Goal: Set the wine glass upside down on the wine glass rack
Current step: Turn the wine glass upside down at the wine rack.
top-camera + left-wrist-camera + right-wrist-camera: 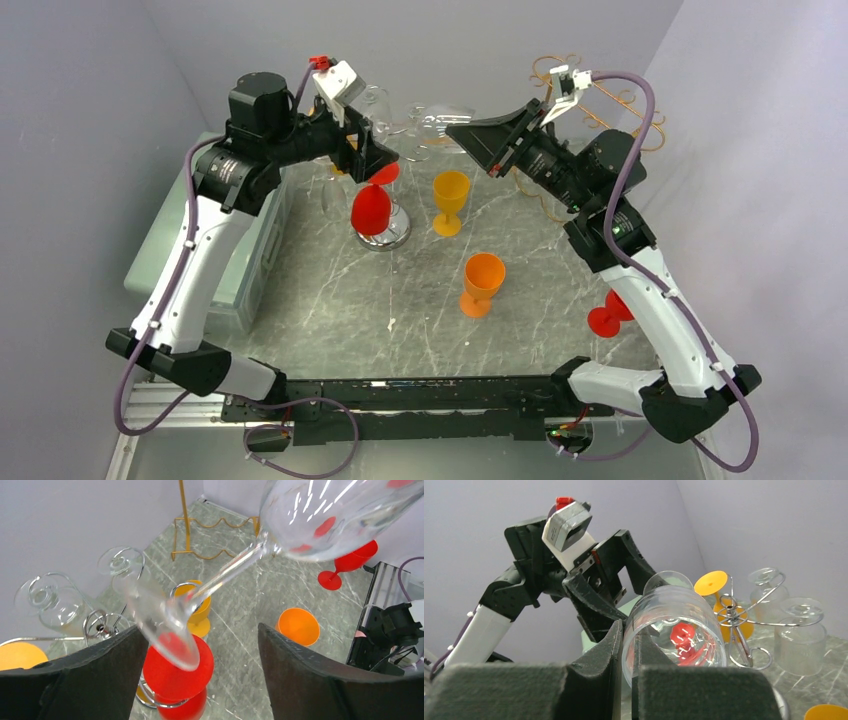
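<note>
Now right gripper [628, 645] clenched on rim of clear wine glass [674, 635], held sideways near chrome wire rack [730, 617]; left gripper [200, 640] spread open about foot. Risk: thin rim pinch slips, glass drops on red plastic goblet [175, 672].

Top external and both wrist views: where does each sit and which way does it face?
Top external: high behind the near edge, looking down on the table; both arms show.
Left wrist: looks down past the open left hand at the clear glass.
Right wrist: looks across at the left arm; the right hand pinches the glass rim.
Both wrist views share the glass and silver rack.
</note>
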Controlling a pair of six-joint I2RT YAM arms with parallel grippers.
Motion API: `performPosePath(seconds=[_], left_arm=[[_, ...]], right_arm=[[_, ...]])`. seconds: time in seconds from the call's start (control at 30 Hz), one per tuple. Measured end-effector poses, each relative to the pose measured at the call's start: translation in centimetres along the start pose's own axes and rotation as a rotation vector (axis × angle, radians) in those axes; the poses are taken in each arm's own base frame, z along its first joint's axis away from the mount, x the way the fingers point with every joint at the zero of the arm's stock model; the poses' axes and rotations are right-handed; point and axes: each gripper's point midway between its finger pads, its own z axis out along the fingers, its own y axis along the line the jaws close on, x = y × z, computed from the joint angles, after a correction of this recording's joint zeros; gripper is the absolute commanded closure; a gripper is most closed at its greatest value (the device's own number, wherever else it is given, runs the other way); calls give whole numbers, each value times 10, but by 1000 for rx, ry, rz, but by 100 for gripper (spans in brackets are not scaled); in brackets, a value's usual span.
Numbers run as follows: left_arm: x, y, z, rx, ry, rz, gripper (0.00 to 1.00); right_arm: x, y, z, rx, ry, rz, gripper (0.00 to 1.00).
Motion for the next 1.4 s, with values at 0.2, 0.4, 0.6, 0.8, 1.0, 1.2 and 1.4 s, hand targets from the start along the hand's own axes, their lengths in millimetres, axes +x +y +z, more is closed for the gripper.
performPosePath(seconds=[0.2,0.4,0.6,0.8,1.0,1.2,1.4], left_arm=[[1,12,7,-7,-8,-9,86],[-9,18,6,-24,-47,-47,100],[-20,20,6,-10,-89,88,100],[-26,20,-1,2,-119,376,100],[-46,-4,-25,56,-203,709,100],[-59,-31,-46,101,-303,934,100],[-51,-43,-46,152,-329,1063,100]], right_arm=[[18,3,1,-28,12,13,100],[37,7,-10,-58,22,5,76],[47,14,-14,-89,67,38,0],[82,8,-39,-29,248,38,0],[90,1,-71,69,421,-43,0],[103,-14,-82,137,507,-82,0],[111,-7,-62,23,466,-56,0]])
